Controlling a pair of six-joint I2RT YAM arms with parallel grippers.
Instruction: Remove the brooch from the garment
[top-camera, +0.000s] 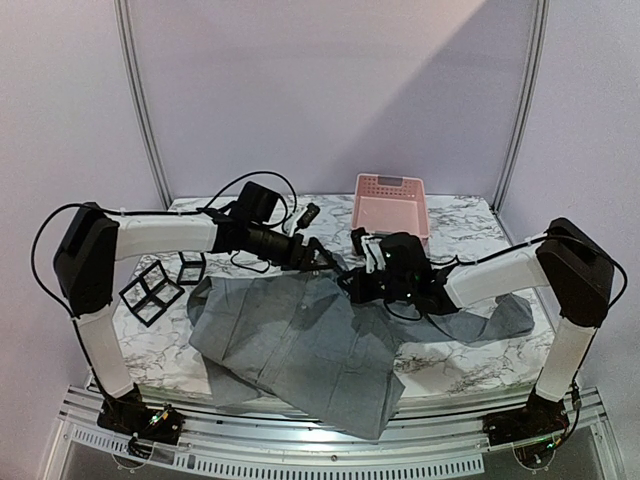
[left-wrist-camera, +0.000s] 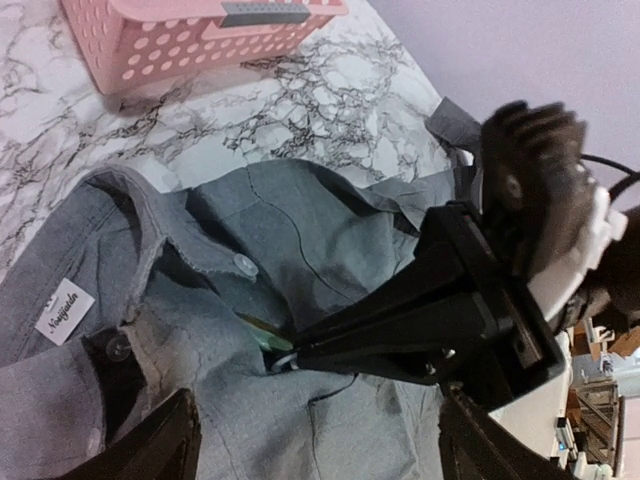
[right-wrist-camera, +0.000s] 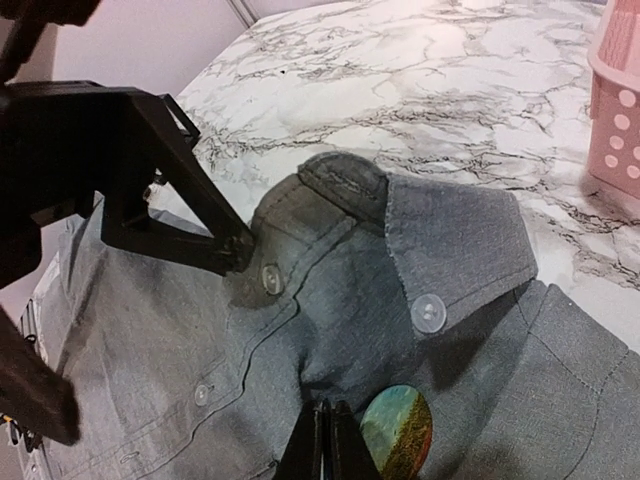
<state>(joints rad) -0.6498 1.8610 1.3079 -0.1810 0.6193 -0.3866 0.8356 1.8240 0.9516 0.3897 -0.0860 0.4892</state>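
Observation:
The grey garment (top-camera: 300, 350), a button-up shirt, lies spread on the marble table, collar toward the back. The brooch (right-wrist-camera: 398, 432), an oval disc in teal, yellow and orange, sits on the chest below the collar button; its green edge shows in the left wrist view (left-wrist-camera: 255, 333). It is hidden in the top view. My right gripper (right-wrist-camera: 330, 445) is shut, its tips on puckered cloth just left of the brooch. My left gripper (left-wrist-camera: 310, 450) is open over the shirt (left-wrist-camera: 300, 230), one fingertip (right-wrist-camera: 235, 250) on the placket beside a button.
A pink perforated basket (top-camera: 390, 186) stands at the back of the table, right of the collar (left-wrist-camera: 170, 40) (right-wrist-camera: 615, 110). Black wire cube frames (top-camera: 150, 290) lie at the left. Both arms (top-camera: 400, 265) meet over the shirt's collar area.

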